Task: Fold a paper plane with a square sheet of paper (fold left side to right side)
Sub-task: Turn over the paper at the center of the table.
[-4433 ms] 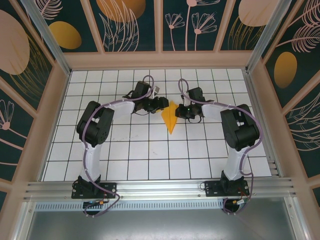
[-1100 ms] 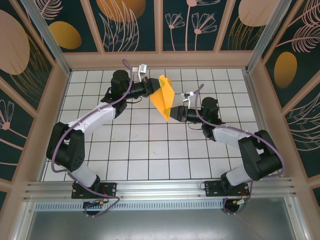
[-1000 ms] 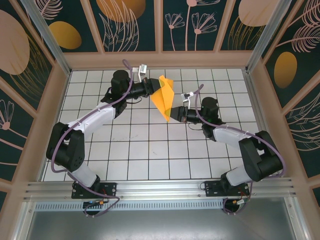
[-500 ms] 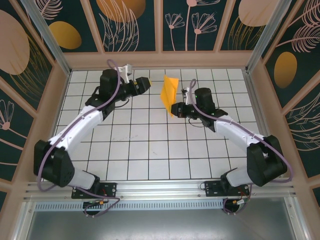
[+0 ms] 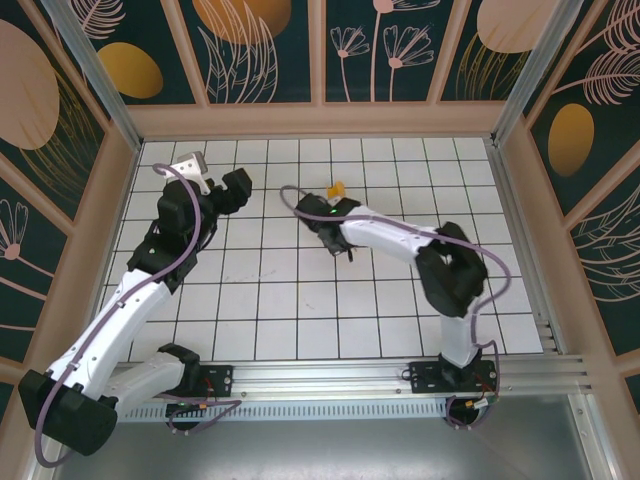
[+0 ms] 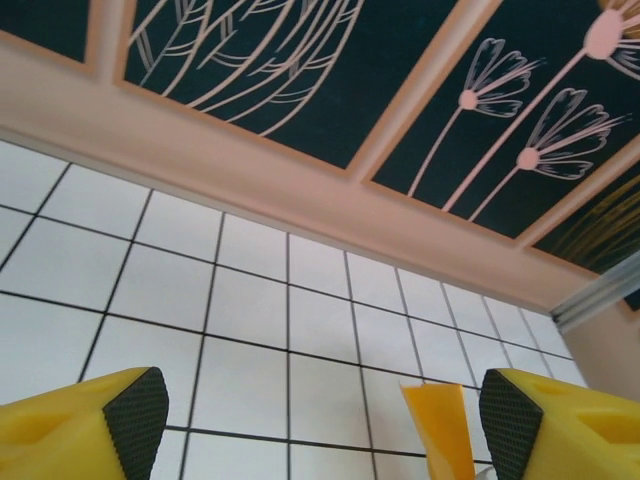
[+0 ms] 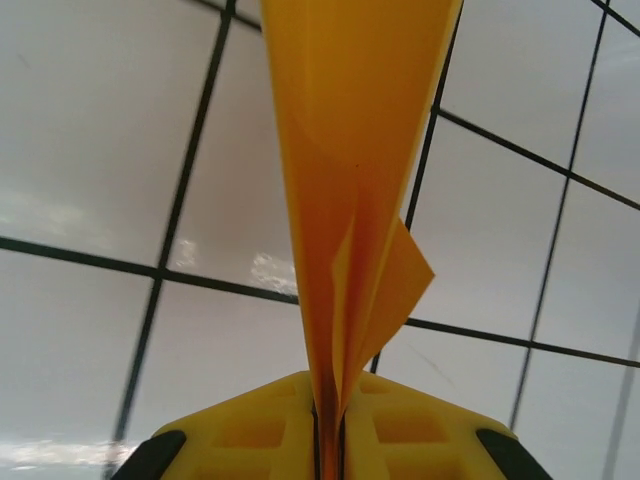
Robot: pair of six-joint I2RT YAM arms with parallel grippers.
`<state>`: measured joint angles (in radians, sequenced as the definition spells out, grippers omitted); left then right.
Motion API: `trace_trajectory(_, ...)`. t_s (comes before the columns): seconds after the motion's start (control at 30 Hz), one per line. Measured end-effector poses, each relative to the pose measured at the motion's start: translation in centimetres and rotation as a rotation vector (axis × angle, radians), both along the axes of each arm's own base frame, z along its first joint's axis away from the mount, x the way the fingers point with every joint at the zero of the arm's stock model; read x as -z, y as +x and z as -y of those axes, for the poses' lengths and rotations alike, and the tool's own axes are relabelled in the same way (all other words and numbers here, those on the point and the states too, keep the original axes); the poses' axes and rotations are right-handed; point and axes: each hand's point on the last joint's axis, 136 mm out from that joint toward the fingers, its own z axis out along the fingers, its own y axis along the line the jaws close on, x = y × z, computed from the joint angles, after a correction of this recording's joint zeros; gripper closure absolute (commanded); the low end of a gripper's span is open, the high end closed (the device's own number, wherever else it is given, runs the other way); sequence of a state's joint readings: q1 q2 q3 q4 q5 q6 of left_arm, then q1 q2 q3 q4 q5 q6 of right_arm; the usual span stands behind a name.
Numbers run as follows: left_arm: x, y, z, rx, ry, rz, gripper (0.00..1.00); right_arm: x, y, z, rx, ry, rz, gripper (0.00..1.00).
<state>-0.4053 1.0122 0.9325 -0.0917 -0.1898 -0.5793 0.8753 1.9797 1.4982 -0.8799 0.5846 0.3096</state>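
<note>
The orange-yellow paper plane (image 7: 350, 150) is a slim folded dart, and my right gripper (image 7: 328, 440) is shut on its creased end. One small flap (image 7: 400, 280) sticks out to the right of the fold. From above, only a narrow orange sliver of the paper plane (image 5: 337, 188) shows, held off the tiles by the right gripper (image 5: 331, 199) near the middle of the back rows. My left gripper (image 5: 237, 190) hangs open and holds nothing, about two tiles left of the paper. In the left wrist view the paper plane (image 6: 440, 428) stands just inside the right finger (image 6: 560, 425) of the open left gripper (image 6: 315, 412).
The white tiled floor (image 5: 300, 300) is ringed by a pinkish rail (image 5: 320, 120) and dark floral walls (image 5: 400, 45). The right arm's elbow (image 5: 455, 275) bends over the right-centre tiles. An aluminium rail (image 5: 320, 375) runs along the front.
The left gripper has let go of the paper and drawn back to the left. The right gripper has turned with the paper, which now shows edge-on from above.
</note>
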Motion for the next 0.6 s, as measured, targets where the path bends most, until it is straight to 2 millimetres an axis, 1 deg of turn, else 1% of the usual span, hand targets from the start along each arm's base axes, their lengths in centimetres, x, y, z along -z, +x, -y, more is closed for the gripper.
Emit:
trace_trajectory(0.1,0.0,0.0,-0.2,-0.012,0.007,0.002,0.15,1.6,-0.4,-0.1,-0.027,-0.139,-0.023,0.84)
trace_trajectory(0.23,0.1,0.0,-0.2,-0.012,0.008,-0.001,0.16,3.2,-0.6,-0.6,-0.054,-0.242,-0.045,0.79)
trace_trajectory(0.27,0.1,0.1,-0.2,-0.011,0.008,-0.001,0.15,3.5,-0.6,-0.8,-0.061,-0.260,-0.050,0.76)
trace_trajectory(0.33,0.3,0.1,-0.1,-0.008,0.009,-0.006,0.15,4.2,-0.9,-0.9,-0.071,-0.283,-0.064,0.69)
trace_trajectory(0.4,0.6,0.3,0.1,0.000,0.011,-0.016,0.15,4.7,-1.3,-1.1,-0.084,-0.296,-0.080,0.59)
trace_trajectory(0.5,1.2,0.5,0.4,0.012,0.014,-0.033,0.16,4.9,-2.1,-1.7,-0.104,-0.281,-0.107,0.45)
trace_trajectory(0.6,1.8,0.7,1.0,0.036,0.014,-0.051,0.15,4.9,-2.8,-2.4,-0.122,-0.226,-0.136,0.32)
